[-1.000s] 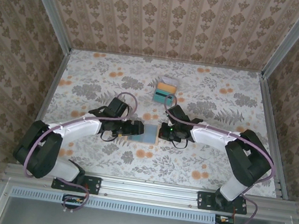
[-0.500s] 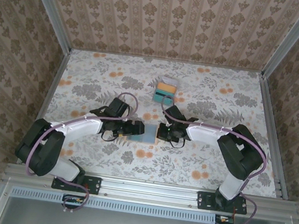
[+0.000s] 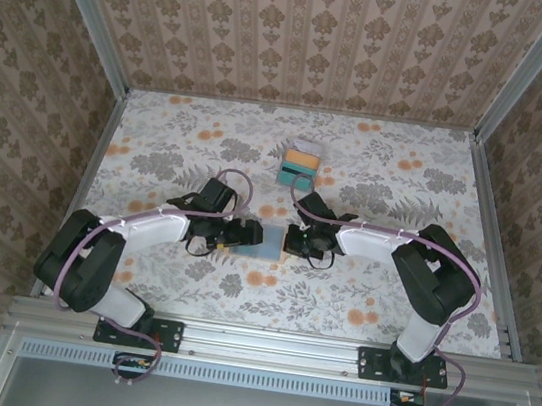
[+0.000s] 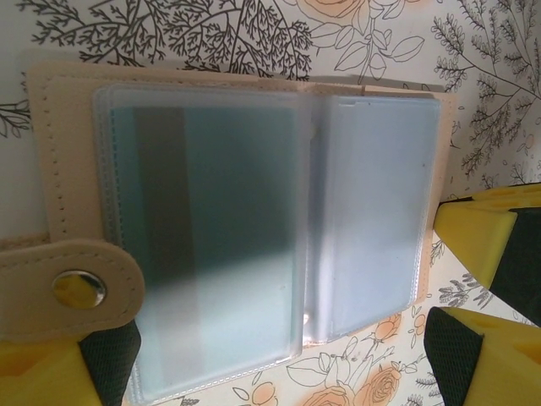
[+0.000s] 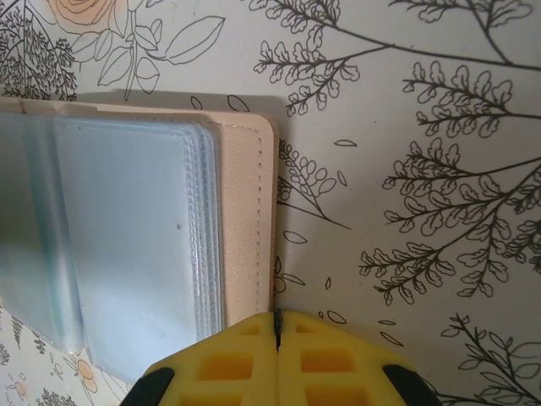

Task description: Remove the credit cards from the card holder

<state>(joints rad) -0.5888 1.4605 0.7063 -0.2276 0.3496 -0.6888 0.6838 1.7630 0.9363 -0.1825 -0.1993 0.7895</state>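
The flowered table (image 3: 158, 147) carries everything. The left arm (image 3: 147, 223) and the right arm (image 3: 377, 240) reach in from the near edge and meet nose to nose at the middle. Between them lies the card holder (image 3: 269, 240), flat and spread open with its clear sleeves (image 5: 127, 245) facing up. Well behind it, toward the far wall, sits a small stack of credit cards (image 3: 300, 164), orange over teal, already out.

The left gripper (image 4: 270, 376) has its fingers spread wide at the holder's left side and grips nothing. The right gripper (image 5: 276, 334) has its fingers pressed together with nothing between them, right at the holder's tan right edge. I can't tell whether they pin it down.

One teal card (image 4: 203, 245) with a dark stripe sits in the left-hand sleeve. The snap tab (image 4: 79, 288) lies across one left finger.

To my eye the trouble is hold-down. If the holder isn't firmly pinned, pulling on that card will likely drag or lift the whole thing. The sleeves are stacked and slick, so the fingers could pinch plastic rather than card. The tab could also snag and flip a panel shut.
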